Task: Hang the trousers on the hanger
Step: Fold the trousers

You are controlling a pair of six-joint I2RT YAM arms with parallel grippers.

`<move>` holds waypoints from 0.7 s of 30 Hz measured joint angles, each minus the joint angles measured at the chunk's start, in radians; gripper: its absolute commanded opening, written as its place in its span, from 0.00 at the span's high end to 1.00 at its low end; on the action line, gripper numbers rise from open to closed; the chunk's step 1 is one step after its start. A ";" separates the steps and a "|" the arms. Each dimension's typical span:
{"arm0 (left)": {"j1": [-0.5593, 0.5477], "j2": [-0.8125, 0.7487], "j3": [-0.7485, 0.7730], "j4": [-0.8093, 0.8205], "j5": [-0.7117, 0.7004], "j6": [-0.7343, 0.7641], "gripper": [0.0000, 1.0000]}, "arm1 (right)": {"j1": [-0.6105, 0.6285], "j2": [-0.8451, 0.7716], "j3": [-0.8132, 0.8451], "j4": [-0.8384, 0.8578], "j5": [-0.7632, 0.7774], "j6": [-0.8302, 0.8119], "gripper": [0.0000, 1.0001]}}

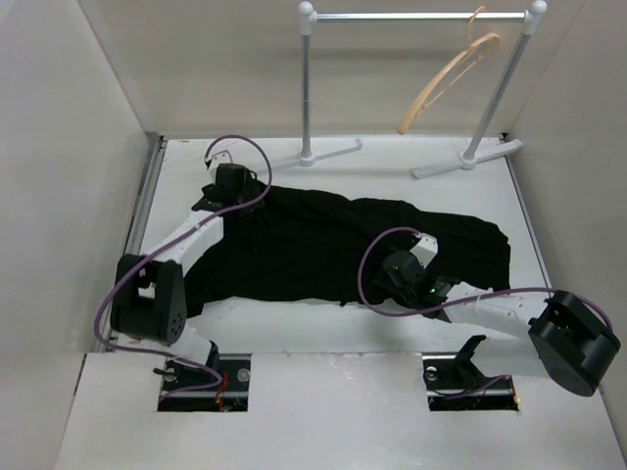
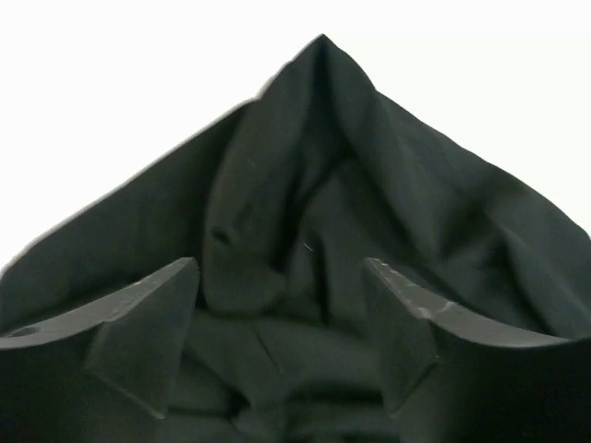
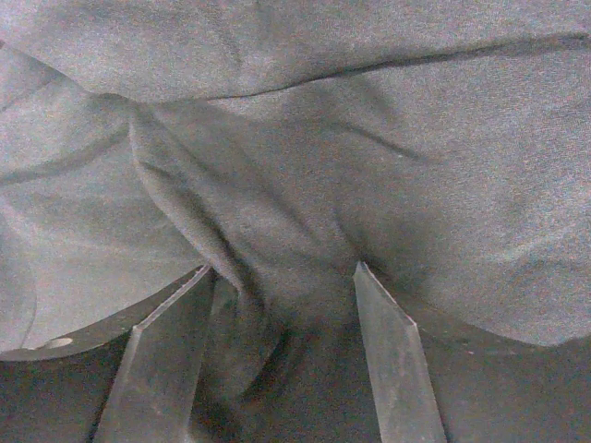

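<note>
Looking at black trousers (image 1: 333, 245) sprawled flat across the middle of a white table (image 1: 392, 162), running left to right and pretty rumpled. Not on the hanger (image 1: 446, 83) yet. Can see that wooden thing hooked on a white rail (image 1: 421, 17) at the far right, hanging tilted, well apart from the cloth.

Got the left gripper (image 1: 220, 194) nose-down at the far left corner of the trousers. Up close from its wrist camera: fingers (image 2: 162, 309) spread wide, held above a bunched-up peak of fabric, with folds visible between them but nothing pinched.

Got the right gripper (image 1: 394, 274) down on the near right part of the trousers, roughly mid-garment. Wrist view there shows fingers (image 3: 392, 360) apart too, a bit less wide, with one soft ridge of cloth running down into the gap beside the left finger. Touching the fabric for sure, but not clamped on it.
</note>
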 measured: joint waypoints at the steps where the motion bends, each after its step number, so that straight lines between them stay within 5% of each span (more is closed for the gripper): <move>1: 0.000 0.031 0.012 0.004 -0.023 0.009 0.36 | 0.000 0.000 0.000 0.000 0.000 -0.001 0.29; 4: 0.000 0.143 0.045 0.008 -0.077 0.033 0.50 | 0.000 -0.004 0.001 0.000 0.000 -0.004 0.27; 7: 0.000 0.233 0.064 0.002 -0.106 0.051 0.87 | 0.000 -0.006 0.007 -0.002 0.000 -0.011 0.27; 12: -0.004 0.205 0.066 -0.016 -0.128 0.061 0.91 | 0.000 -0.003 0.014 0.001 0.000 -0.016 0.33; 21: 0.068 -0.095 0.134 -0.023 -0.139 0.046 0.91 | -0.029 0.121 0.050 0.081 0.003 -0.007 0.46</move>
